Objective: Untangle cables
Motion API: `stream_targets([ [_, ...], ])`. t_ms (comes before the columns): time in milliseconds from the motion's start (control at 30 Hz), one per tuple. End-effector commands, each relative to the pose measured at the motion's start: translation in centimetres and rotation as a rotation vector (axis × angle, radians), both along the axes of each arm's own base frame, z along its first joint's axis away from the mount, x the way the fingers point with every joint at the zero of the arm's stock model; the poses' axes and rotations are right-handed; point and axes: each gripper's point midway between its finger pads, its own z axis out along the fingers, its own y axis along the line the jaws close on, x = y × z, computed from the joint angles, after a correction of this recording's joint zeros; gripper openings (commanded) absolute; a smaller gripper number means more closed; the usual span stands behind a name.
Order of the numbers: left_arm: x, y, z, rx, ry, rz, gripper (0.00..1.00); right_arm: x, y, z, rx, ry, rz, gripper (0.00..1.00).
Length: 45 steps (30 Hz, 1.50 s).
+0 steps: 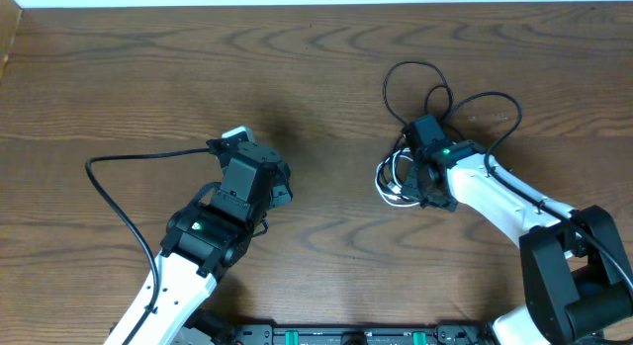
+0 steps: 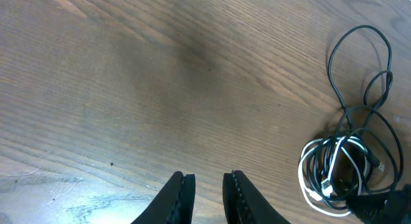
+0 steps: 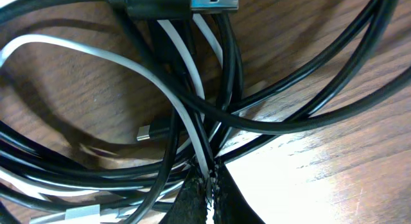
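While my right gripper (image 3: 209, 189) sits pressed shut in the tangle of thin, flexible cables (image 1: 401, 177), two black and one white, its tips seemingly pinching the white cord (image 3: 186, 115) just below where black strands cross it, my left gripper (image 2: 209, 192) hovers over the bare brown wooden table (image 1: 148, 68) with a narrow gap between its fingers and nothing in it. That bundle lies on the right side of the table, well apart from my left gripper, with loose black loops (image 1: 415, 83) trailing from the coil toward the far edge, so my right arm is plainly the nearer one and I judge any pull should run away from those loops
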Motion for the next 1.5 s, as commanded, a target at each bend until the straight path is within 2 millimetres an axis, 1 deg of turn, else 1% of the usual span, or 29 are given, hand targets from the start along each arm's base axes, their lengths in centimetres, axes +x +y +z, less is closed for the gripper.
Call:
stream_targets([
  [0,0.3,0.3,0.6,0.009,-0.016,0.016,0.23,1.2,1.0,3.1,0.045,-0.064,0.087,0.01],
  [33,0.3,0.3,0.6,0.009,-0.016,0.016,0.23,1.6,1.1,4.3,0.052,-0.09,0.104,0.01],
  [100,0.3,0.3,0.6,0.009,-0.016,0.016,0.24,2.2,1.4,7.6,0.071,-0.159,0.133,0.01],
  [133,0.3,0.3,0.6,0.009,-0.016,0.016,0.24,2.3,1.5,9.1,0.08,-0.189,0.144,0.01],
  [167,0.3,0.3,0.6,0.009,-0.016,0.016,0.24,2.4,1.8,11.3,0.098,-0.248,0.169,0.01],
  [200,0.3,0.3,0.6,0.009,-0.016,0.016,0.25,2.3,2.2,12.6,0.118,-0.288,0.185,0.01],
  [267,0.4,0.3,0.6,0.009,-0.017,0.016,0.27,2.1,2.9,14.1,0.156,-0.331,0.203,0.01],
  [300,0.4,0.3,0.6,0.006,-0.016,0.018,0.28,1.5,4.0,15.5,0.216,-0.359,0.238,0.01],
  [333,0.4,0.3,0.6,0.006,-0.016,0.018,0.28,1.3,4.8,16.0,0.253,-0.369,0.273,0.01],
  [433,0.3,0.0,0.5,-0.007,-0.01,0.007,0.29,0.8,7.9,17.1,0.344,-0.405,0.451,0.01],
  [467,0.3,0.0,0.5,-0.007,-0.01,0.007,0.29,0.9,7.9,17.0,0.317,-0.417,0.484,0.01],
  [500,0.2,0.0,0.5,-0.007,-0.009,0.007,0.29,1.1,7.5,16.7,0.281,-0.419,0.477,0.05],
  [533,0.2,0.0,0.5,-0.007,-0.008,0.006,0.29,1.4,6.6,16.3,0.23,-0.415,0.449,0.14],
  [567,0.2,0.0,0.5,-0.009,-0.007,0.004,0.29,1.6,6.0,16.0,0.2,-0.41,0.423,0.19],
  [600,0.2,-0.2,0.5,-0.015,-0.004,0.0,0.29,2.1,4.5,15.4,0.12,-0.409,0.366,0.24],
  [667,0.1,-0.6,0.5,-0.051,0.006,0.007,0.32,2.5,3.1,14.6,0.041,-0.391,0.335,0.26],
  [767,-0.1,-1.3,0.3,-0.132,0.036,0.046,0.32,2.4,2.0,13.1,-0.002,-0.337,0.279,0.27],
  [800,-0.1,-1.9,0.3,-0.16,0.044,0.029,0.32,2.4,1.7,12.8,-0.015,-0.323,0.269,0.29],
  [867,-0.2,-4.0,0.5,-0.229,0.058,-0.044,0.36,2.6,0.6,12.2,-0.039,-0.307,0.201,0.34],
  [933,-0.1,-6.2,0.7,-0.256,0.052,-0.15,0.45,2.9,-0.6,12.3,-0.04,-0.308,0.137,0.38],
  [967,-0.1,-7.2,0.5,-0.252,0.046,-0.194,0.49,3.2,-1.7,12.6,-0.043,-0.314,0.103,0.4],
  [1067,-0.1,-10.4,-0.3,-0.2,0.016,-0.351,0.5,3.1,-5.9,13.1,-0.061,-0.301,-0.016,0.41],
  [1100,-0.2,-12.1,-0.6,-0.176,-0.004,-0.426,0.52,2.7,-7.5,13.2,-0.066,-0.283,-0.064,0.41],
  [1133,-0.3,-13.0,-0.9,-0.164,-0.015,-0.466,0.54,2.4,-8.4,13.2,-0.066,-0.27,-0.092,0.41],
  [1167,-0.4,-14.4,-1.2,-0.143,-0.037,-0.532,0.55,1.8,-10.0,13.1,-0.069,-0.246,-0.138,0.41],
  [1233,-0.9,-17.3,-1.9,-0.098,-0.09,-0.667,0.58,0.8,-12.0,12.9,-0.07,-0.205,-0.188,0.41],
  [1333,-1.8,-20.5,-3.4,-0.036,-0.139,-0.809,0.66,-0.6,-14.2,12.5,-0.079,-0.149,-0.242,0.39],
  [1367,-1.8,-21.1,-4.4,0.002,-0.141,-0.805,0.69,-1.1,-14.9,12.5,-0.082,-0.134,-0.266,0.38],
  [1467,-1.9,-22.4,-6.0,0.07,-0.157,-0.844,0.73,-1.3,-15.4,12.4,-0.08,-0.128,-0.286,0.38],
])
